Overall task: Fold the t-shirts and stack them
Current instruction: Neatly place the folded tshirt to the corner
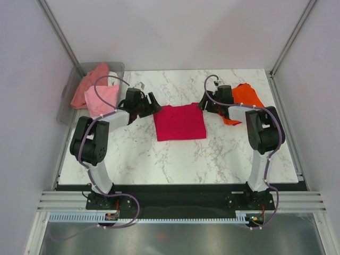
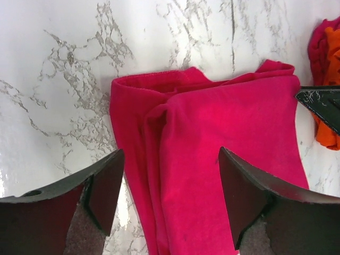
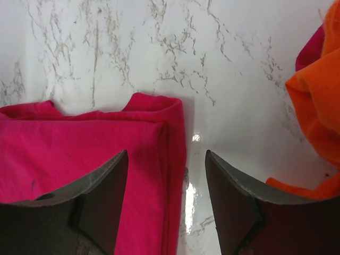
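Top view: the crimson t-shirt [image 1: 179, 122] lies folded into a flat rectangle at the middle of the marble table [image 1: 159, 159]. The left claw [image 1: 154, 103] and right claw [image 1: 204, 105] sit at the shirt's far corners, both spread and gripping nothing. An orange t-shirt [image 1: 247, 95] lies crumpled at the table's far right. Pink and salmon t-shirts lie in the clear bin [image 1: 65, 106] off the table's far-left corner.

Left wrist view: layered fold edges, smooth top panel.

Right wrist view: doubled side edge, neat.
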`<state>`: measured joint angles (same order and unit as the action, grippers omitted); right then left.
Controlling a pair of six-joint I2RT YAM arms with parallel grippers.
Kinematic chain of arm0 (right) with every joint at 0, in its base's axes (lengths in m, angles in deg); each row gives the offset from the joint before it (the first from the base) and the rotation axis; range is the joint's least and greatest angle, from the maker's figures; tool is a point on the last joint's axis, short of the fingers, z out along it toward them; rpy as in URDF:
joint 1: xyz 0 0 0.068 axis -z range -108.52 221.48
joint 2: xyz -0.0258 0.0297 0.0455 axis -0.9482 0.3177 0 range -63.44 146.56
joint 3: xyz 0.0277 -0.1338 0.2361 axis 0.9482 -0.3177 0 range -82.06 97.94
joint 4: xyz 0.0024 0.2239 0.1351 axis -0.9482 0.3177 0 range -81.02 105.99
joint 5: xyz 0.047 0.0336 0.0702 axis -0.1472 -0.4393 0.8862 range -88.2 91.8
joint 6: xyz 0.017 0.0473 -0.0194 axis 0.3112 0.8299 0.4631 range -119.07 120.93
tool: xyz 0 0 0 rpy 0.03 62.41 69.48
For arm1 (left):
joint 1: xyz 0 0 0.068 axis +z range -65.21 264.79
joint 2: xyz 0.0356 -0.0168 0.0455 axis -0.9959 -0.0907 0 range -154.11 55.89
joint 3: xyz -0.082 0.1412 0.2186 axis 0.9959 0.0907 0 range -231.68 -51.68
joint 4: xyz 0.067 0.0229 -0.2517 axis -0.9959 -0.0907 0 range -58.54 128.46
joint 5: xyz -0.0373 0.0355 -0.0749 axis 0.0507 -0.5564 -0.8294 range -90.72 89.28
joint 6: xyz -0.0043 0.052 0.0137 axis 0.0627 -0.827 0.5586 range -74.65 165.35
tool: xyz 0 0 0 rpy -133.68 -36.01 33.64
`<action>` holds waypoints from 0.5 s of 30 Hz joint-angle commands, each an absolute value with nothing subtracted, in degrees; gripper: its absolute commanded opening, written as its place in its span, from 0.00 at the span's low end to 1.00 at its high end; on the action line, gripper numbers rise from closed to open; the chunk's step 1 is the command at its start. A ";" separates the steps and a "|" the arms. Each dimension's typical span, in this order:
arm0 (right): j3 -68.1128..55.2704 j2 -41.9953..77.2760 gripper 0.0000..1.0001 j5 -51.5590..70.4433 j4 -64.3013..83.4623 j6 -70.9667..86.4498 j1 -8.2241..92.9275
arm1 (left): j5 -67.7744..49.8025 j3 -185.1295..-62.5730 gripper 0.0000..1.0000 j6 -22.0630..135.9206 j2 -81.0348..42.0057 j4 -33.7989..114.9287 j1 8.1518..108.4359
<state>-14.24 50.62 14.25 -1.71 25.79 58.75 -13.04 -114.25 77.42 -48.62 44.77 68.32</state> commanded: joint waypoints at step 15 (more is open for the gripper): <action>-4.10 60.22 0.52 20.78 3.27 25.80 59.35 | -16.02 -119.35 0.68 77.34 -57.92 44.35 68.45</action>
